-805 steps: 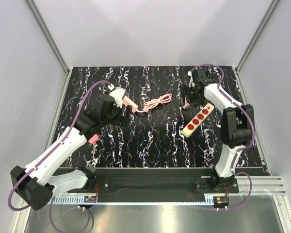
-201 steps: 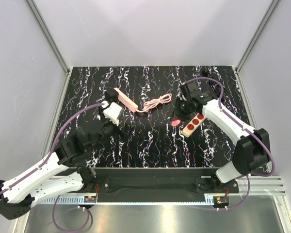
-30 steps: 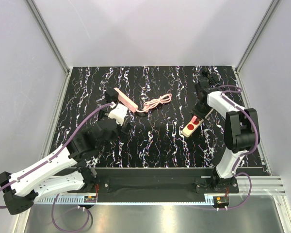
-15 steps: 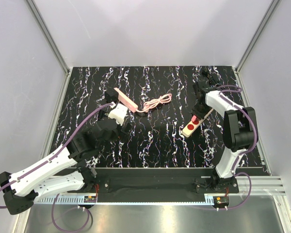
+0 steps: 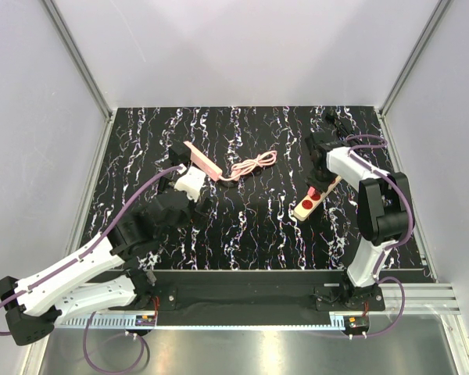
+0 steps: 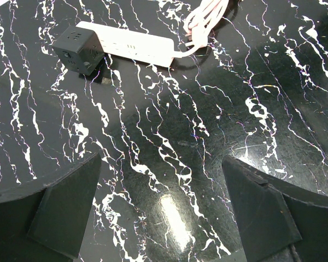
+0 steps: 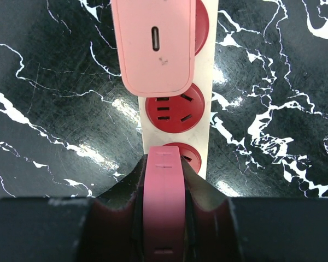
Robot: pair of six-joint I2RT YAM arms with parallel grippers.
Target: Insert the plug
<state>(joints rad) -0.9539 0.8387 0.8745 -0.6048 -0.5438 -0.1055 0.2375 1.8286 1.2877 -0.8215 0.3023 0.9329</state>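
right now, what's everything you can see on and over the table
socket strip: 1, cream with red sockets, right side
charger: 1, pink, on a socket of the socket strip
plug: 1, pink, held above the socket strip
white strip: 1, white, far left-centre
cube adapter: 1, black, at the white strip's end
cable: 1, pink, coiled by the white strip
table: 1, black, white veins
left gripper: 1, black, open, empty
right gripper: 1, shut on the plug

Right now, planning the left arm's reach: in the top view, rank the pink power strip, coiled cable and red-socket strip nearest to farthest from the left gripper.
1. Pink power strip, left of centre.
2. Coiled cable, centre.
3. Red-socket strip, right side.
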